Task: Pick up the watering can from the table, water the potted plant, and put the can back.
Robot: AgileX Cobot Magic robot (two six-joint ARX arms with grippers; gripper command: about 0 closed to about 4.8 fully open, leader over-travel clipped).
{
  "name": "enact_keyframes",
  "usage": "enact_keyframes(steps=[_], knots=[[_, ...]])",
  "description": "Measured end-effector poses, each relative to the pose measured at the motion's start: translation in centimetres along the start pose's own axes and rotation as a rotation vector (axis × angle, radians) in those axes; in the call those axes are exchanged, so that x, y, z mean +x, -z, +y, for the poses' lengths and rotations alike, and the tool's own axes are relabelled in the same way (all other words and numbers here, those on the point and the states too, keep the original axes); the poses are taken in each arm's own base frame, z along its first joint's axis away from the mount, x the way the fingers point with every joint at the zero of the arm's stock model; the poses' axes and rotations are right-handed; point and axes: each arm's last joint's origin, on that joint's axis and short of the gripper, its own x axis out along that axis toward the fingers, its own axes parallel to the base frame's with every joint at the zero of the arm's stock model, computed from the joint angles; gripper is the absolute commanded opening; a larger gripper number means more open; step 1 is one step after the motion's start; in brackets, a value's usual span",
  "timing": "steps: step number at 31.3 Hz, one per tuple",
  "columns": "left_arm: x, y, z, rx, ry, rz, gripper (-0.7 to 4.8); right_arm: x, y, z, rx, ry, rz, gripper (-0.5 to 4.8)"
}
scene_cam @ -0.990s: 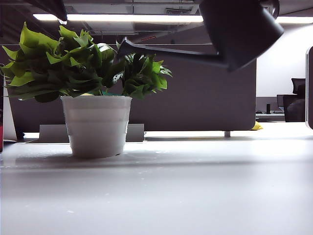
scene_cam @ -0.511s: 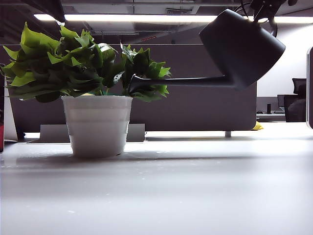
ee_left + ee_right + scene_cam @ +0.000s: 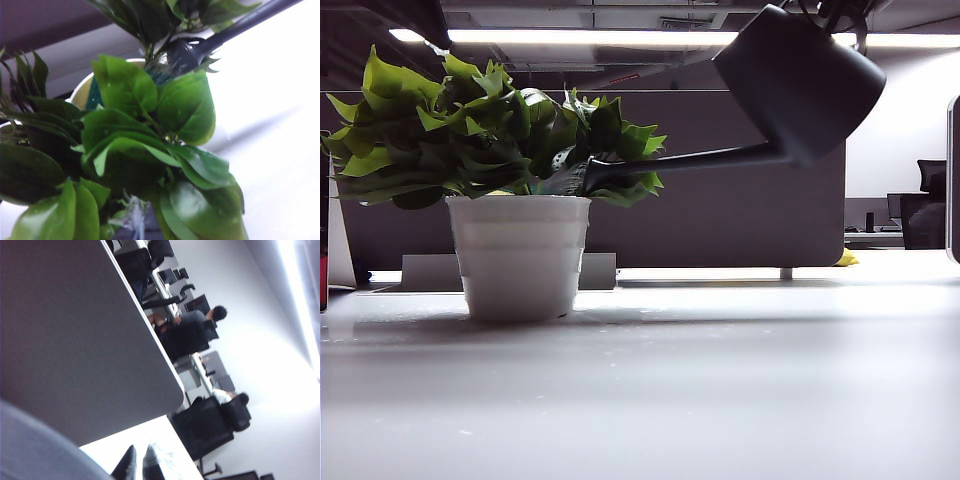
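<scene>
The watering can [image 3: 800, 85] hangs tilted high at the right of the exterior view. Its thin spout [image 3: 700, 158] slopes down to the left, and the tip is buried in the potted plant's leaves [image 3: 490, 130]. My right gripper [image 3: 835, 12] is shut on the can's top at the frame edge. In the right wrist view its fingertips [image 3: 138, 460] nearly touch, beside the blurred grey can body [image 3: 35, 450]. The white ribbed pot [image 3: 518, 255] stands on the table [image 3: 720, 380]. The left wrist view looks down into the leaves [image 3: 150, 140] and shows the spout head [image 3: 182, 52]. My left gripper's closed tips show just above the leaves in the exterior view.
A dark grey partition [image 3: 740, 210] runs behind the table. A low grey block [image 3: 425, 270] sits behind the pot, and a dark panel [image 3: 953, 180] cuts in at the right edge. Office chairs and seated people [image 3: 200, 330] are far beyond the partition.
The can has tipped further and shifted slightly left. Its spout tip dropped from above the leaves down into the foliage near the pot rim. The plant has not moved.
</scene>
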Motion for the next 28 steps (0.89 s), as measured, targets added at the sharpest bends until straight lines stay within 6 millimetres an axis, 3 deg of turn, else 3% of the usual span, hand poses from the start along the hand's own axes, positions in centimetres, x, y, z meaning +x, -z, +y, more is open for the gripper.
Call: enact_keyframes(steps=[10,28], knots=[[-0.1,0.5,0.0,-0.001,0.005,0.045,-0.05,-0.1,-0.8,0.0,-0.055,0.023,-0.030,-0.01],[-2.4,0.5,0.1,0.065,-0.075,0.014,-0.05,-0.2,-1.1,0.0,-0.077,0.028,-0.042,-0.01]])
